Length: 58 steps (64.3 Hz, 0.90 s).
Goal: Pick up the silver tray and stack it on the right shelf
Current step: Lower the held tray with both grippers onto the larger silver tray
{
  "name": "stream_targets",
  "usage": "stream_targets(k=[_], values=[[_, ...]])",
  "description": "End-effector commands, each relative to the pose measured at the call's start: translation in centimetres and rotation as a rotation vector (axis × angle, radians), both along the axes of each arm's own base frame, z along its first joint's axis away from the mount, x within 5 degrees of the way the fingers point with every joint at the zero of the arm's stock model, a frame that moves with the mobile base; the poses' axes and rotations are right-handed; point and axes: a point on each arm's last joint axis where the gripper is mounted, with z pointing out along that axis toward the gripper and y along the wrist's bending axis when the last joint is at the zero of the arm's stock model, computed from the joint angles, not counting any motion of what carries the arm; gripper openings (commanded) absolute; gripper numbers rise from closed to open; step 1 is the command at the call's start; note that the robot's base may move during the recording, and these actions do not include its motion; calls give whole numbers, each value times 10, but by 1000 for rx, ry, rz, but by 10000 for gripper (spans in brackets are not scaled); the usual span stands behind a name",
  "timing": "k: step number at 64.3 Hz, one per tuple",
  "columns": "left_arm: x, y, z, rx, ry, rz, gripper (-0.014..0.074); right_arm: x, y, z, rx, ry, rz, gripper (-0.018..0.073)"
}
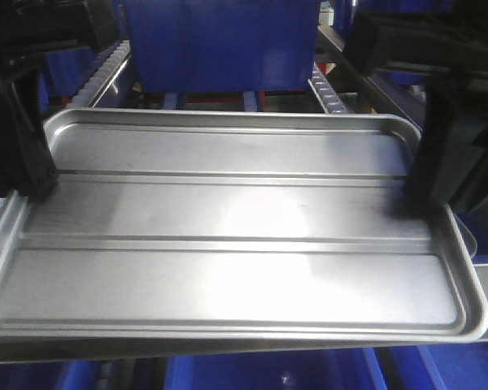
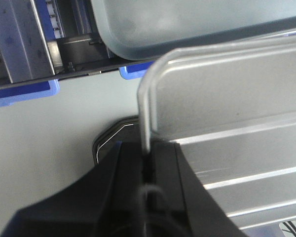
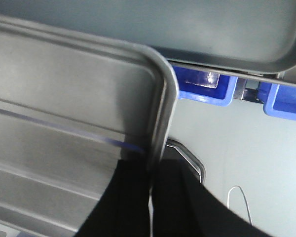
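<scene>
The shiny silver rectangular metal tray with two long ridges across its floor (image 1: 228, 227) hangs roughly level in front of the rack, carried by its two short ends. That is a sensible hold for so wide and shallow a piece, since one grip alone would let it tip. The left gripper (image 1: 34, 183) has its jaws clamped on the tray's left rim, and the left wrist view shows the raised edge pinched in the black slot. The right gripper (image 1: 427, 191) is clamped on the right rim in the same way. Beyond the tray stands the metal flow-rack shelf with lanes of small white rollers (image 1: 98, 73), and a large blue plastic bin (image 1: 220, 45) sits in the lane straight ahead, likely limiting how far the tray can go. A duller grey plain tray (image 3: 187, 29) lies just past the held rim in both wrist views, over small blue bins (image 3: 207, 91); it probably marks the stacking spot.
</scene>
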Motion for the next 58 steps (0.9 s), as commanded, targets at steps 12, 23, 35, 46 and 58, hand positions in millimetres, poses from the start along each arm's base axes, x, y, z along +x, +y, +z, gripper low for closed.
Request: stream_targets(k=[12, 23, 35, 46, 58], values=[[4, -3, 21, -57, -120, -41, -93, 7, 1, 18, 41, -120, 25, 56], [13, -12, 28, -101, -205, -85, -93, 14, 1, 42, 29, -208, 35, 56], [35, -29, 37, -93, -248, -92, -93, 31, -10, 72, 18, -293, -23, 56], [58, -46, 40, -51, -301, -105, -93, 60, -24, 73, -51, -286, -64, 56], [80, -60, 30, -7, -317, -111, -93, 95, -26, 44, -113, -217, -90, 56]])
